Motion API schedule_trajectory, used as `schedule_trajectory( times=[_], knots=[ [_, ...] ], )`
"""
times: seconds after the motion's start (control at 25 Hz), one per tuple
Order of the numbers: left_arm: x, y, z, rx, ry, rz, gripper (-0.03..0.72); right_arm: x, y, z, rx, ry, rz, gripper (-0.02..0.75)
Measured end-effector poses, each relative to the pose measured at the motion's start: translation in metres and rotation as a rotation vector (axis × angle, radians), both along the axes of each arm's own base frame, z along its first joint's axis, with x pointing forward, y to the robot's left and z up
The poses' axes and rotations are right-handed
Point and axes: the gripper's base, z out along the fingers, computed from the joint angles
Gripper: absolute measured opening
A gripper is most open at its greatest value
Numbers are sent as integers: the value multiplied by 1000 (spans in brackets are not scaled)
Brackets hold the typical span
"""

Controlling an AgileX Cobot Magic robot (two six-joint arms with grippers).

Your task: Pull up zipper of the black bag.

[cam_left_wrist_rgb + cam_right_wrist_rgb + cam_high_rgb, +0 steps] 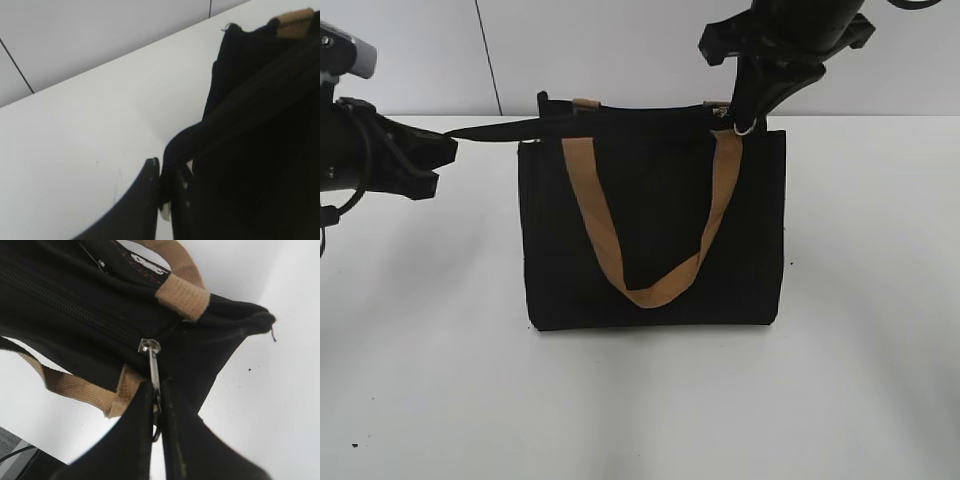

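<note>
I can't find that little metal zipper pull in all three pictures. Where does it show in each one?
Exterior view: zipper pull at the black bag's top right corner, under the right gripper.
Left wrist view: not in it; only the bag's black end strip in the left gripper.
Right wrist view: centre, pinched between the fingers.
Shared landmark: the tan strap.

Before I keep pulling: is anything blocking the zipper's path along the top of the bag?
Nothing visible. The right claw grips the pull tab, the left claw holds the bag's end strip taut, and both tan handles sit beside the zipper.
</note>
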Motion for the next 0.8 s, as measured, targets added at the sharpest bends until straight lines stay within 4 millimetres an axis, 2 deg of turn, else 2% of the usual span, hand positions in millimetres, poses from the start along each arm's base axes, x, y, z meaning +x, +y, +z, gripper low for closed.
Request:
schedule_trajectory(
  times=[0.12, 0.2, 0.28, 0.36, 0.4, 0.52, 0.64, 0.8],
  knots=[
    [-1, 2, -2, -17, 31, 31, 93, 0, -1, 1, -3, -3, -6, 64],
    [-1, 5, -5, -33, 72, 80, 189, 0, -4, 2, -16, -11, -14, 169],
    [-1, 6, -6, -79, 117, 116, 328, 0, -6, 5, -20, -19, -15, 301],
    [-3, 5, -8, -116, 171, 129, 420, -2, -7, 9, -17, -29, -15, 423],
    [-5, 5, -10, -129, 205, 133, 444, -3, -7, 11, -15, -34, -15, 456],
    [-10, 4, -15, -153, 311, 143, 461, -7, -9, 20, -11, -58, -15, 504],
    [-15, 3, -20, -183, 426, 170, 461, -14, -12, 34, 1, -92, -15, 514],
    [-23, -2, -24, -314, 586, 205, 461, -28, -18, 59, 17, -157, -16, 516]
  ],
)
